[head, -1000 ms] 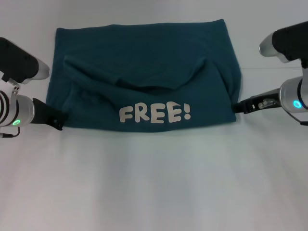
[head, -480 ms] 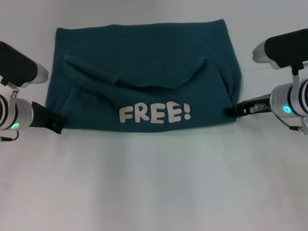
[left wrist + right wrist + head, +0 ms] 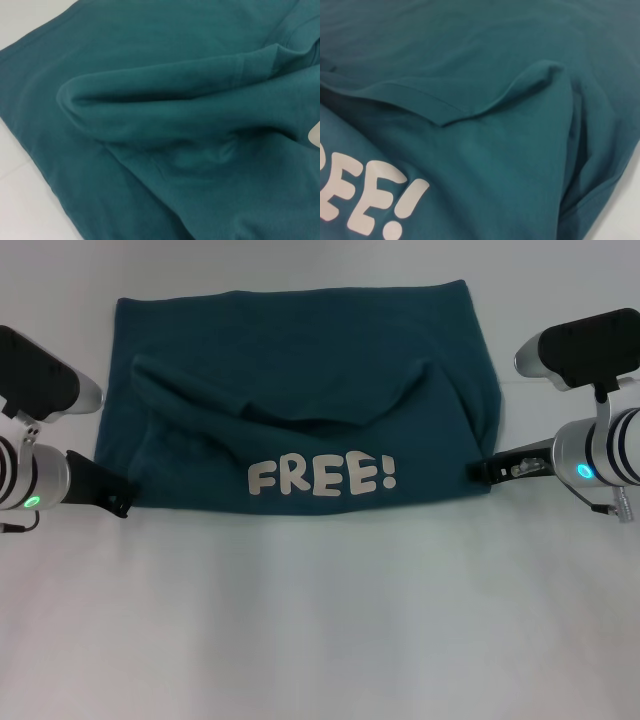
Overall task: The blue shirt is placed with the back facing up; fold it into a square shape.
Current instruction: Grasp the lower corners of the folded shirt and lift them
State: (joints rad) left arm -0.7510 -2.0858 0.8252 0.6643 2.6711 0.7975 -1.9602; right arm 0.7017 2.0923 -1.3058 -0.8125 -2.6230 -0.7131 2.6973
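With the blue shirt point(image 3: 300, 405) half-folded mid-table, FREE! lettering point(image 3: 322, 477) up, both grippers at its near corners (can't tell if either claw's clamped), I'd lift both ends evenly so the fold stays square

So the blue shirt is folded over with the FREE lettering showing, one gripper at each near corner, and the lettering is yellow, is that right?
Not quite. The head view shows the lettering is white, not yellow. The rest holds: the blue shirt is folded over with that lettering showing, the left gripper at its near left corner and the right gripper at its near right corner.
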